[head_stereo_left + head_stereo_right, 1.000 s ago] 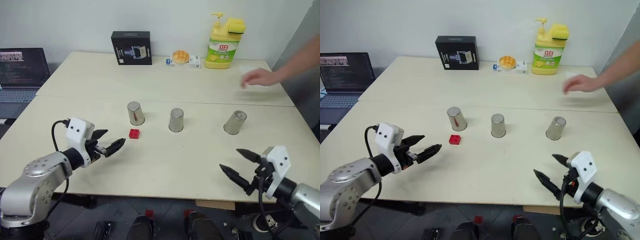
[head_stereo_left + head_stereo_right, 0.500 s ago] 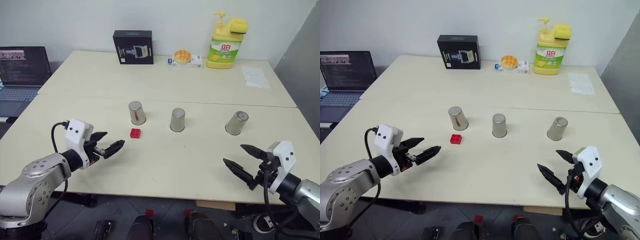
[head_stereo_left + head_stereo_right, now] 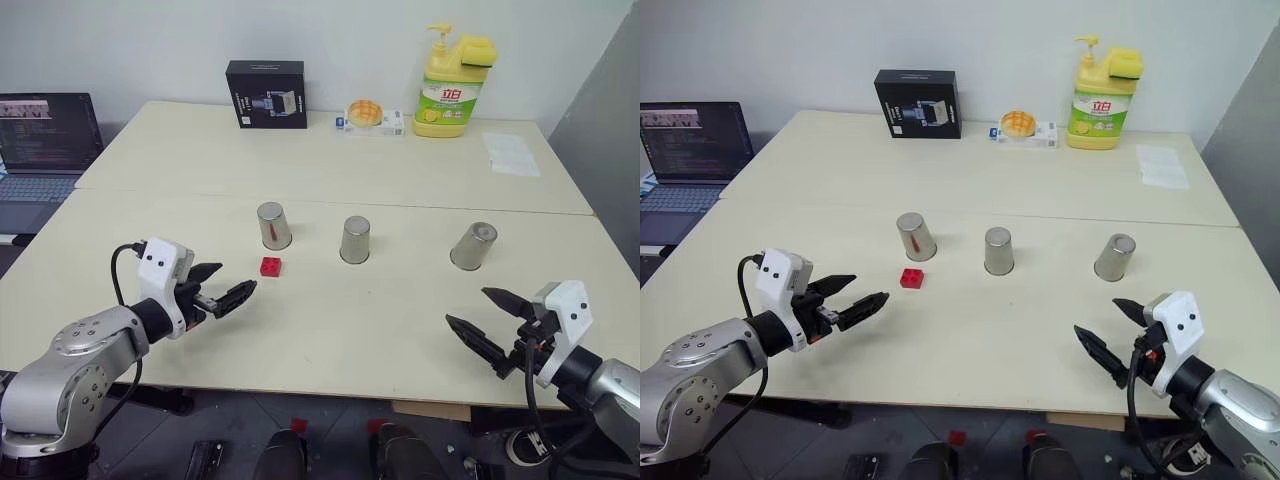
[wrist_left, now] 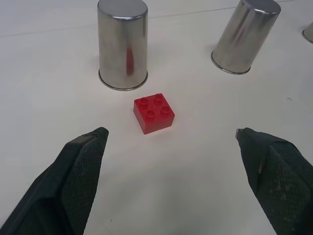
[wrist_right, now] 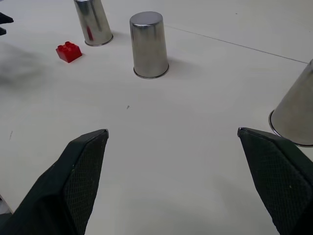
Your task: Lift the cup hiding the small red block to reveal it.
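The small red studded plastic block (image 3: 269, 266) sits uncovered mid-table, just beside the left brushed-steel cup (image 3: 272, 225). Both my grippers (image 3: 226, 299) (image 3: 487, 331) hang spread and empty; I'd wait for hiding.

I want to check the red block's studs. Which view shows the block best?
The left wrist view: the block sits close, four studs plain, before a cup. The right wrist view shows it far off; both eye views show a small red spot.
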Motion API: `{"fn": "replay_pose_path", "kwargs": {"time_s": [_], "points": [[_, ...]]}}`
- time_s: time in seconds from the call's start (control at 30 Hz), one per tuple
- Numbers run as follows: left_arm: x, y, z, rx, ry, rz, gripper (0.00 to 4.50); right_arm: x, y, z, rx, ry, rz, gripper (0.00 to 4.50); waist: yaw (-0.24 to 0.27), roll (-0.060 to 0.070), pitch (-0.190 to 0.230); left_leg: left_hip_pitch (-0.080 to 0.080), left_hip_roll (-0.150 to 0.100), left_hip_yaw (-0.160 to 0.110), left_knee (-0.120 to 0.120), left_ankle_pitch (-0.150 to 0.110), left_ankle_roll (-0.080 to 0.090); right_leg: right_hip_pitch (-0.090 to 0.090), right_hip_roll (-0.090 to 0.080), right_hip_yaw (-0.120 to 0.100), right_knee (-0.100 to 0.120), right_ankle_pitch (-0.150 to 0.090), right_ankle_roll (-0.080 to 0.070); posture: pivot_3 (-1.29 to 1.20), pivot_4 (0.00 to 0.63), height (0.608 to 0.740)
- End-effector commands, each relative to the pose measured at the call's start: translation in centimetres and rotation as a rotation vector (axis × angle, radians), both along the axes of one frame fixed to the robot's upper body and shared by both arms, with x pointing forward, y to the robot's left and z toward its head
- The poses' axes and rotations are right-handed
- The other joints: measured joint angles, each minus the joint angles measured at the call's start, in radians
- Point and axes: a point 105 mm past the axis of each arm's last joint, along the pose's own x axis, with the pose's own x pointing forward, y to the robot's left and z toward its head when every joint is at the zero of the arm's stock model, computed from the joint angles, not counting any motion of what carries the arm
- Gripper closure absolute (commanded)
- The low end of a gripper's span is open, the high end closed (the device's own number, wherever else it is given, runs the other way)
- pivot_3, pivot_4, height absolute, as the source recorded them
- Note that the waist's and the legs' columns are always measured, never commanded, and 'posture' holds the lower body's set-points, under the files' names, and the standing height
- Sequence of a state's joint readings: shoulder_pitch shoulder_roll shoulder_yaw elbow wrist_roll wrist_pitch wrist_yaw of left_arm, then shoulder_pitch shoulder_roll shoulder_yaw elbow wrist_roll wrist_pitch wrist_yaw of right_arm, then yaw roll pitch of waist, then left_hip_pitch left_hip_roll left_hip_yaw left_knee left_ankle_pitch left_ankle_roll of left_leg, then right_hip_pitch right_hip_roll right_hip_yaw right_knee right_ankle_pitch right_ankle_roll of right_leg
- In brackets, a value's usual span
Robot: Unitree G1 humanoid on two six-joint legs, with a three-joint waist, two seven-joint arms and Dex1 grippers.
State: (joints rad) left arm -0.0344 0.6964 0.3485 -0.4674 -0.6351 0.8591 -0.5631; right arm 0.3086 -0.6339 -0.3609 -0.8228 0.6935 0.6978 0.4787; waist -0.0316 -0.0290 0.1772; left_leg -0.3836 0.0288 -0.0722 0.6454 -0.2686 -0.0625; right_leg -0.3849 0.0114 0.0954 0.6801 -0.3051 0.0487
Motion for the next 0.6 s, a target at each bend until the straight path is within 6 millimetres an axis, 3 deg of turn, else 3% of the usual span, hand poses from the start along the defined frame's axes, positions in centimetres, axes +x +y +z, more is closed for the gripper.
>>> {"fn": "replay_pose_path", "kwargs": {"time_s": [0.03,0.6], "points": [[-0.4,-0.9,1.2,0.004,-0.053,-0.053,0.05,-0.5,0.5,1.0,0.001,-0.040,0.022,0.00,0.000,0.000,0.000,0.000,0.000,0.000,0.000,0.000,0.000,0.000,0.000,0.000,0.000,0.000,0.000,0.00,0.150,0.740],[-1.4,-2.1,1.1,-0.007,-0.049,-0.173,0.05,0.0,-1.8,0.7,-0.009,-0.054,-0.064,0.00,0.000,0.000,0.000,0.000,0.000,0.000,0.000,0.000,0.000,0.000,0.000,0.000,0.000,0.000,0.000,0.00,0.150,0.740]]}}
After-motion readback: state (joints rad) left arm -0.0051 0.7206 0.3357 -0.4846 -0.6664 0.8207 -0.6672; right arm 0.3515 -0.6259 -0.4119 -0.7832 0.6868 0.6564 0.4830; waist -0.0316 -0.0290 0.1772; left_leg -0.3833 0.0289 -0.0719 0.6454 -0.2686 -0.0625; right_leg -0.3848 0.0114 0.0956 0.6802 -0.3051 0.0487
